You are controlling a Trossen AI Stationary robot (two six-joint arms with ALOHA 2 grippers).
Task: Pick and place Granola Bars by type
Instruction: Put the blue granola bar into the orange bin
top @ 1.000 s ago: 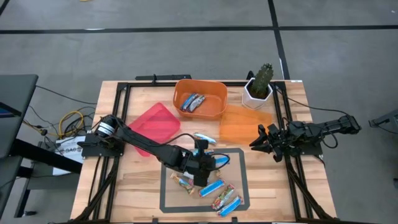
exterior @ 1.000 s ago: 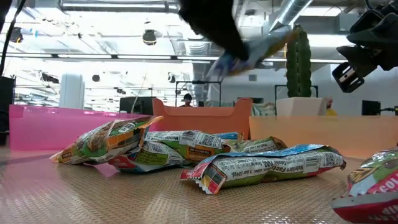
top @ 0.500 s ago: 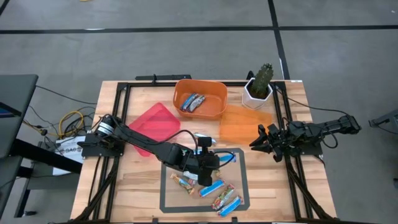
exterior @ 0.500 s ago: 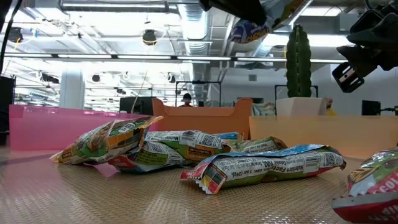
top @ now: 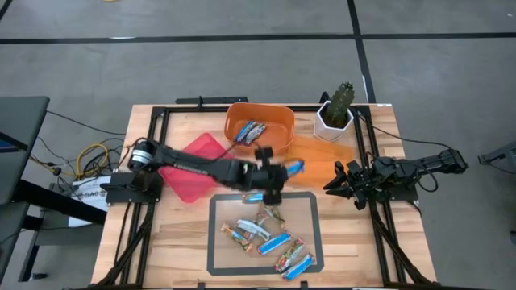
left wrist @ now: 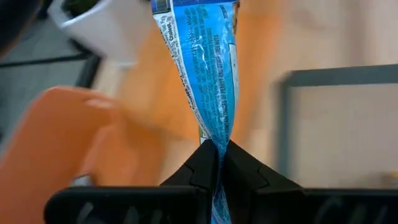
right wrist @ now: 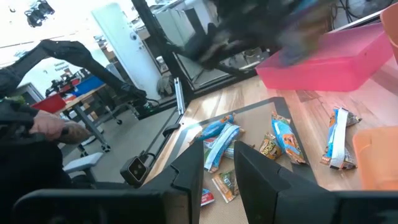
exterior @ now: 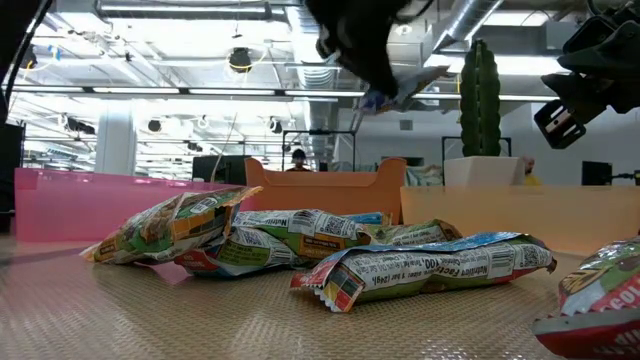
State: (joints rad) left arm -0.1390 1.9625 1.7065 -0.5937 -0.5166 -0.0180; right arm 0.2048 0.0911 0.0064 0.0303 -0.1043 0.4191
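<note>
Blue-and-white foil granola bar is pinched by its lower end between the closed fingers of the left gripper, held in the air between the deep orange plastic bin and the shallow orange tray, above the wooden table. Most remaining loose granola bars lie on the grey-framed mat at the table's near side. Two bars lie inside the orange bin. Right gripper waits at the table's right edge, its fingers parted around nothing. Pink plastic tray lies left of the orange bin; a potted cactus stands at the far right corner.
</note>
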